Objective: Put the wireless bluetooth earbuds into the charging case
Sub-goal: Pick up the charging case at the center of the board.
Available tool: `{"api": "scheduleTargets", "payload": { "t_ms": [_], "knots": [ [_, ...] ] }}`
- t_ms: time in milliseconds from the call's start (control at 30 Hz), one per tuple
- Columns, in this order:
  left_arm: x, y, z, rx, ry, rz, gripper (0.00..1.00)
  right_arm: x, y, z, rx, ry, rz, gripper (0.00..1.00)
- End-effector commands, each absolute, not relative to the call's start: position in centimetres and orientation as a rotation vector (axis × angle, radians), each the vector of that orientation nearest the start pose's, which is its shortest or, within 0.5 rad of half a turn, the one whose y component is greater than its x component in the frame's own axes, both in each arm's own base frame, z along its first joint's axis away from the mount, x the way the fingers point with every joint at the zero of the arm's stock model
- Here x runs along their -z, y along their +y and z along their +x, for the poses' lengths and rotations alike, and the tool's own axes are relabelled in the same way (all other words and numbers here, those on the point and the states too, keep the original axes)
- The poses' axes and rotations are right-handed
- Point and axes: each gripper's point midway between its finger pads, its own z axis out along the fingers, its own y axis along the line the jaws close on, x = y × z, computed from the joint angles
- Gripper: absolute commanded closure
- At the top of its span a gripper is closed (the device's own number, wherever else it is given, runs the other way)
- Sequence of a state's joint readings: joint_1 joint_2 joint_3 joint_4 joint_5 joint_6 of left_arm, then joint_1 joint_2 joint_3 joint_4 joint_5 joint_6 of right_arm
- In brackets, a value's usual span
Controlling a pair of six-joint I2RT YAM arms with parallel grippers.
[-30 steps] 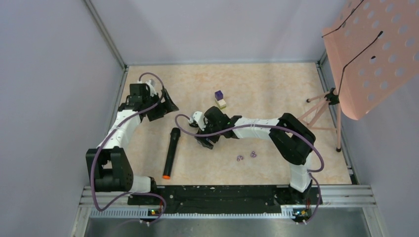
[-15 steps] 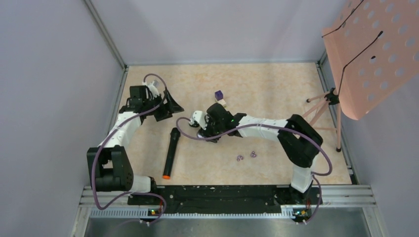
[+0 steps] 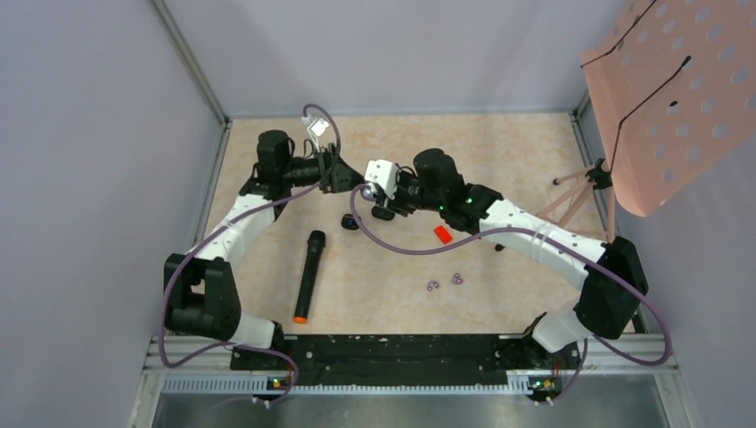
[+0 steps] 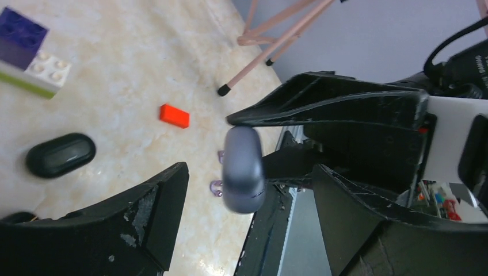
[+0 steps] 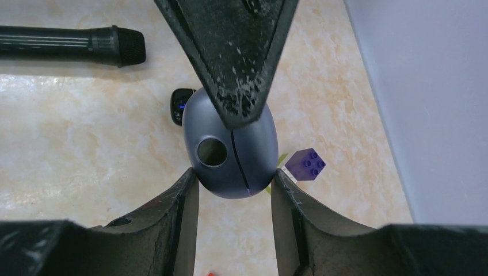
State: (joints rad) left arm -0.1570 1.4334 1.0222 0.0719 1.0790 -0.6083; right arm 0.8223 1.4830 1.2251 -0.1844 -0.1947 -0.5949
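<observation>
The charging case (image 5: 230,150) is a grey-blue egg shape with a seam and a round hole. It hangs above the table with my right gripper (image 5: 234,175) shut on its sides. In the left wrist view the case (image 4: 243,169) sits in the wide gap of my open left gripper (image 4: 250,178), touching neither finger. From above, the left gripper (image 3: 343,174) and the right gripper (image 3: 370,191) meet tip to tip at mid-table. Two black rounded things (image 4: 60,154), too big to be earbuds, lie on the table below (image 3: 349,222).
A black microphone (image 3: 308,275) with an orange end lies front left. A red block (image 3: 442,234) and two pale purple rings (image 3: 446,282) lie right of centre. A purple-and-cream brick (image 5: 308,164) sits beneath the grippers. A pink music stand (image 3: 660,98) fills the right side.
My right gripper closed on the case at the table, then lifted it up and toward the back. The left gripper swung right to meet it and now straddles the case.
</observation>
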Motion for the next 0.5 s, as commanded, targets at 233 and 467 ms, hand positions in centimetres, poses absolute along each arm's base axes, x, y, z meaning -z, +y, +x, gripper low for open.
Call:
{"api": "scheduleTargets", "payload": {
  "t_ms": [233, 467],
  "knots": [
    [-27.5, -24.5, 32.0, 1.628, 1.903, 0.552, 0.27, -27.3, 34.8, 31.9, -0.284, 1.400, -1.324, 0.71],
    [-27.1, -25.2, 32.0, 1.673, 1.911, 0.587, 0.42, -27.9, 34.6, 32.2, -0.289, 1.417, -1.274, 0.71]
  ]
}}
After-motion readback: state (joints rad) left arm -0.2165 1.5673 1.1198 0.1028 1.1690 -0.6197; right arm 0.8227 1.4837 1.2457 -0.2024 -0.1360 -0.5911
